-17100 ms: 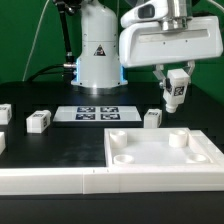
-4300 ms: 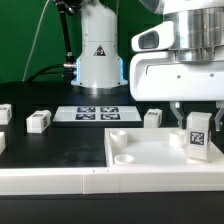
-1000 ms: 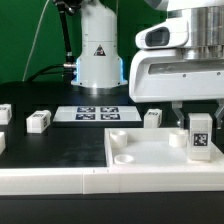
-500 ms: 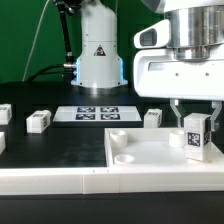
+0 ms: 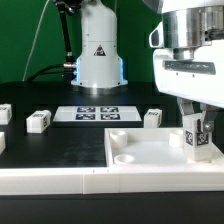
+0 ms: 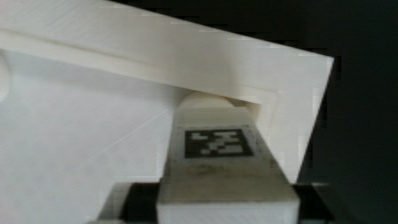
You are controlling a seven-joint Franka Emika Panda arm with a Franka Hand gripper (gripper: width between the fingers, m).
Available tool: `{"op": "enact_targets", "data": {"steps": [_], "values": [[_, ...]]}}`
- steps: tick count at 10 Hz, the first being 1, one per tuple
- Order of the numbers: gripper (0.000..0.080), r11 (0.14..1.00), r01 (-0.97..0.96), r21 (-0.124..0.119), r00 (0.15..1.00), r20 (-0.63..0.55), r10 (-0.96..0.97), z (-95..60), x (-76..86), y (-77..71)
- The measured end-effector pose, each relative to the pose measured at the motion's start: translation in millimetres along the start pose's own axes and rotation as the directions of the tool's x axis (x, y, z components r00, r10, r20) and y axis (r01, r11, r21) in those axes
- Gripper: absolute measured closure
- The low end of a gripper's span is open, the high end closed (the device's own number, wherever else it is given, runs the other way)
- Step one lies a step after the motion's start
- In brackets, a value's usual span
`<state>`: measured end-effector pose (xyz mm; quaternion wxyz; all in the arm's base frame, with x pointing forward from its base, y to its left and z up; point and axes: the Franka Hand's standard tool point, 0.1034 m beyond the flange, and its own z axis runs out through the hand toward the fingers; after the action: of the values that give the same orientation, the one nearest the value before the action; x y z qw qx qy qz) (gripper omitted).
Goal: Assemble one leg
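Pincer (image 5: 199, 120) clamps the leg (image 5: 198, 139) over the plate (image 5: 150, 160); wrist view reveals its corner socket (image 6: 222, 100).

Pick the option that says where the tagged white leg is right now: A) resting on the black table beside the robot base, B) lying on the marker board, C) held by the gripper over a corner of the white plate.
C: in the exterior view the gripper grips the leg upright over the white plate, at its corner on that view's right.
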<state>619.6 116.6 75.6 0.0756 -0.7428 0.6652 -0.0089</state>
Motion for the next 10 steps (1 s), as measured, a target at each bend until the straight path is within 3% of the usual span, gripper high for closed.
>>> {"op": "enact_targets", "data": {"steps": [3, 4, 5, 7, 10], "values": [[0.0509, 0.98, -0.199, 0.0, 0.98, 0.02, 0.199, 0.1, 0.7, -0.1], [0.0433, 0.979, -0.206, 0.0, 0.978, 0.023, 0.206, 0.2, -0.1, -0.1], [0.0433, 0.984, -0.179, 0.001, 0.984, 0.023, 0.179, 0.2, -0.3, -0.1], [0.0182, 0.997, -0.077, 0.001, 0.997, 0.022, 0.077, 2.9, 4.5, 0.2], [0.0151, 0.963, 0.263, -0.051, 0.964, 0.051, -0.261, 0.3, 5.4, 0.0]]}}
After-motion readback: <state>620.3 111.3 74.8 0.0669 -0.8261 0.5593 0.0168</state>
